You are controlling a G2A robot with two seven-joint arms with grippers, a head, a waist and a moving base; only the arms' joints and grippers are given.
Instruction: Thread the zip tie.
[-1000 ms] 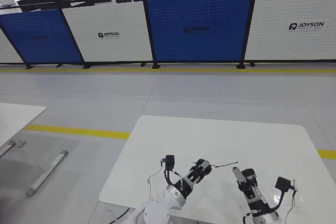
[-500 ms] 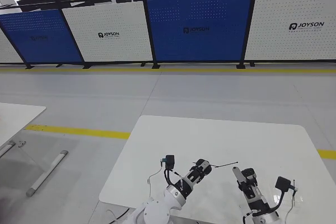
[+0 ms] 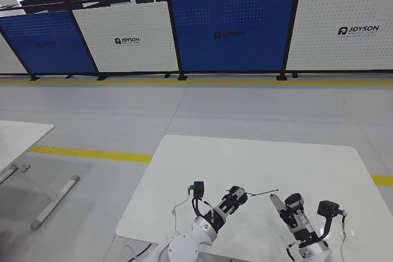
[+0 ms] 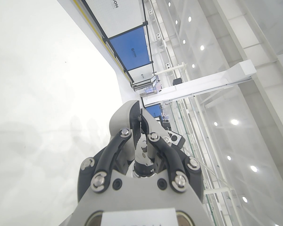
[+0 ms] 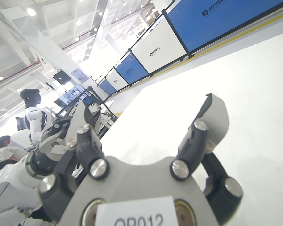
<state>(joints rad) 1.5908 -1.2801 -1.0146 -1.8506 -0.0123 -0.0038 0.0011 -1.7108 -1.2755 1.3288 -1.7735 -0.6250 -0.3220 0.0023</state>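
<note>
Shifted slightly since the earlier frames, the right end effector (image 3: 285, 202) is seen with its fingers spread apart and nothing held, near the free tip of the zip tie (image 3: 262, 192), while the left end effector (image 3: 241, 194) is kept in place, clamped on the tie's other end. That held end is hidden between the pads, only a thin black sliver being made out, and the rest is held out above the white surface (image 3: 249, 157). Blue and white perforated panels (image 3: 232, 36) and a yellow floor line (image 3: 92, 153) are seen behind.
</note>
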